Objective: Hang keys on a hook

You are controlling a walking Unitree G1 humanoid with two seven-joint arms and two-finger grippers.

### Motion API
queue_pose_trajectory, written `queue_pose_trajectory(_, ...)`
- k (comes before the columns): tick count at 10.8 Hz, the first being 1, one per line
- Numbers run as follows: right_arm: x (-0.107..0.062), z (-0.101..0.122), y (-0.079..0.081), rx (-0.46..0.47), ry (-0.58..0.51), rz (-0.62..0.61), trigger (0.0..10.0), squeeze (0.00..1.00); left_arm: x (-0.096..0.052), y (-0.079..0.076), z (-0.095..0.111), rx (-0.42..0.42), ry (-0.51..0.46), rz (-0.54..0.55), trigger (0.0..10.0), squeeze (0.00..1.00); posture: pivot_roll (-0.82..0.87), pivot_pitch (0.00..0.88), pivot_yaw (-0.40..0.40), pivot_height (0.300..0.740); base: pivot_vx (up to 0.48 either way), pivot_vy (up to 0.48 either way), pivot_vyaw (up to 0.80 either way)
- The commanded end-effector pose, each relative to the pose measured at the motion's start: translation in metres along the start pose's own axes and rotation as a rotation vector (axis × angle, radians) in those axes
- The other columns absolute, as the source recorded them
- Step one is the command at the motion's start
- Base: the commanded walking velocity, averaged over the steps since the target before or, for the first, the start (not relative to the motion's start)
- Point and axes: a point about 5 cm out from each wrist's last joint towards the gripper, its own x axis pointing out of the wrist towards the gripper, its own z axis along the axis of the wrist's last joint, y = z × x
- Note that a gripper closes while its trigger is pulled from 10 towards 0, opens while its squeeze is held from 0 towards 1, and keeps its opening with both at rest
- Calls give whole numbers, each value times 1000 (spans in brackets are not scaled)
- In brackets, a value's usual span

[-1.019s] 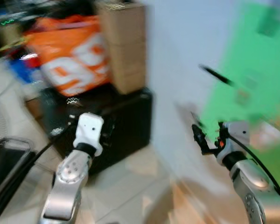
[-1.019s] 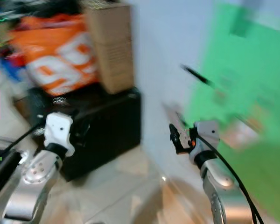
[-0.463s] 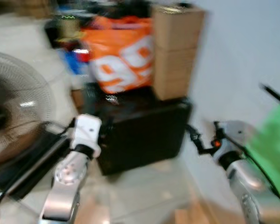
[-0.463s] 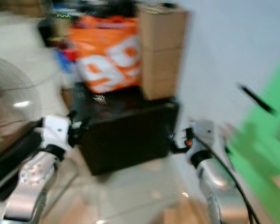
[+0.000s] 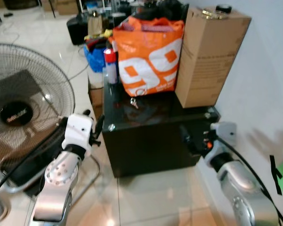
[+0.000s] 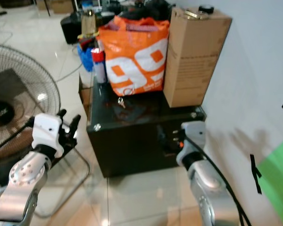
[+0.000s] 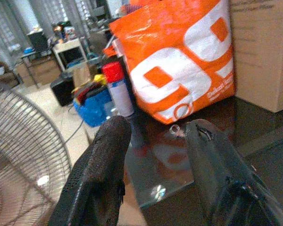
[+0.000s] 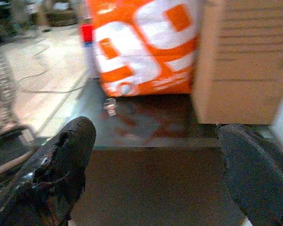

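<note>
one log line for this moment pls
phase: approach | keys on black cabinet before orange bag | left gripper open, empty | right gripper open, empty | hook: unseen

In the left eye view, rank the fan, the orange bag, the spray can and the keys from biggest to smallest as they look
1. fan, though it stands nearer the camera
2. orange bag
3. spray can
4. keys

Low black glossy cabinet (image 5: 151,141) against the wall, small silver keys (image 5: 133,102) on its top, orange printed bag (image 5: 148,56) behind them, tall brown cardboard box (image 5: 208,56) right of the bag, round wire floor fan (image 5: 23,101) left of the cabinet.
</note>
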Motion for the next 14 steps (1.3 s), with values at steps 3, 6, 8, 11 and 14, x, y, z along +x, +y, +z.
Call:
queue_pose_trajectory(3,0,3,-11,-27,-18,-65,10000,0,3,-6,3,-6,-9,-20,10000,0,-30,0,37,740,316,0,0)
queue_pose_trajectory(6,1,1,-11,-32,-13,-92,10000,0,5,-7,3,-10,-9,-23,10000,0,-32,0,37,740,324,0,0)
queue_pose_trajectory(8,2,1,-14,-38,-13,-109,10000,0,7,-8,4,-10,-8,-28,10000,0,-34,0,37,740,326,0,0)
queue_pose_trajectory(11,3,2,-14,-45,-14,-110,10000,0,7,-8,3,-12,-7,-30,10000,0,-33,0,33,740,324,0,0)
queue_pose_trajectory(14,4,2,-14,-50,-16,-109,10000,0,8,-8,3,-13,-8,-30,10000,0,-33,0,32,740,322,0,0)
